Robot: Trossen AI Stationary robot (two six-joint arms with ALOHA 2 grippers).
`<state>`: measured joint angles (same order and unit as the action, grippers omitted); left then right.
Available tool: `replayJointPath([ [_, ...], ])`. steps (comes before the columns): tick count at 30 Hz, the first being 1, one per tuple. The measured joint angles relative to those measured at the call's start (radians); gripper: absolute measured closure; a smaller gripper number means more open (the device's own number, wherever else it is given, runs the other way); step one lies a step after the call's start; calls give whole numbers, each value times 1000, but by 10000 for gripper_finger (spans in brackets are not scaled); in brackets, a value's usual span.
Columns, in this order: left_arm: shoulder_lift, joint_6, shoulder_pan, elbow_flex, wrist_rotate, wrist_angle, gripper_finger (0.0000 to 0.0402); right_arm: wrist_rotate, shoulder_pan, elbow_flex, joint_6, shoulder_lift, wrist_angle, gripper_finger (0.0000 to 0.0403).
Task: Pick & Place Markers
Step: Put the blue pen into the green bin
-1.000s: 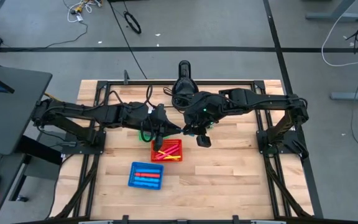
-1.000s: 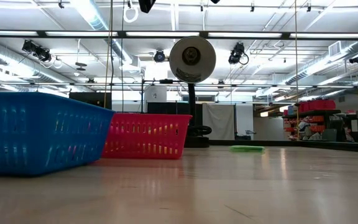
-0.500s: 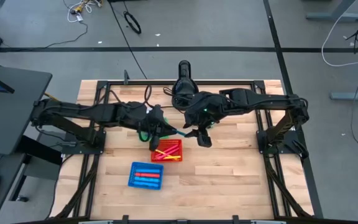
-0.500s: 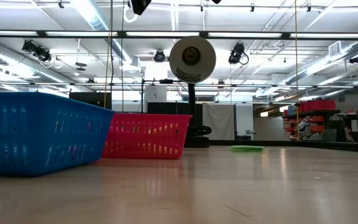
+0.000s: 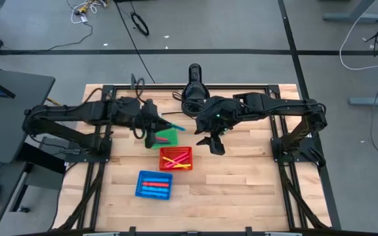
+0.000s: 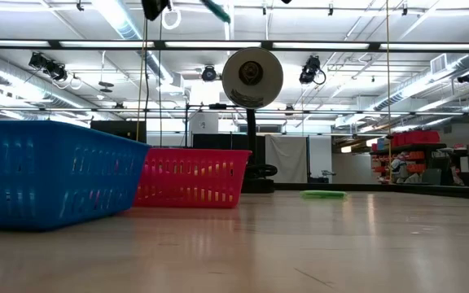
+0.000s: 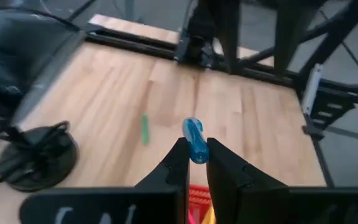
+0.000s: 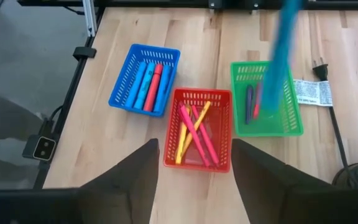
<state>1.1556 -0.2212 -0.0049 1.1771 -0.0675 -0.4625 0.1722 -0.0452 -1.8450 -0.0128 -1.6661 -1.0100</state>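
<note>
My left gripper [image 7: 196, 157] [image 5: 159, 125] is shut on a blue marker [image 7: 195, 139] [image 5: 174, 126], high above the green basket [image 5: 168, 136] [image 8: 266, 102]; the low view shows that marker [image 6: 216, 10] at the top edge. My right gripper [image 5: 211, 143] [image 8: 194, 177] hangs open and holds nothing, above the table to the right of the red basket [image 5: 176, 158]. The red basket [image 8: 197, 127] holds pink and yellow markers. The blue basket [image 8: 145, 78] holds blue markers and a red one. A green marker [image 7: 145, 129] lies loose on the table. My left gripper pinches the blue marker by its end [image 7: 197, 153] between the two fingers. The rest of the marker sticks out ahead of the fingertips, toward the table's right, so the fingers lie roughly along it. It is lifted clear, high above the green basket.
A black lamp-like stand [image 5: 193, 77] rises at the table's far edge. A power cord's plug and white tag [image 8: 309, 92] lie beside the green basket. Bare wood lies right of the baskets [image 5: 241, 177]. The blue basket [image 6: 51, 171] stands near the low camera.
My right gripper has opened and kept its place. My left gripper, still shut on the blue marker, has drawn back from it toward the table's left edge and slightly toward the far edge. The marker has gone with it and now hangs over the green basket.
</note>
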Motion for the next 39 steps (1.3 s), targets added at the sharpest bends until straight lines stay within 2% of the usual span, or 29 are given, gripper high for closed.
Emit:
replayJointPath([
  [5,-50,48,41,-5,-8,-28,365,0,5,0,-6,0,-5,201],
  [10,-128,75,76,-70,6,-20,365,0,7,0,-8,0,-16,201],
  [26,-401,72,175,-497,91,238,365,-1,7,0,-74,0,38,201],
  [33,-445,101,217,-647,93,290,365,-1,7,0,-71,0,50,201],
  [39,-443,102,240,-779,199,374,365,0,7,0,-71,0,51,201],
])
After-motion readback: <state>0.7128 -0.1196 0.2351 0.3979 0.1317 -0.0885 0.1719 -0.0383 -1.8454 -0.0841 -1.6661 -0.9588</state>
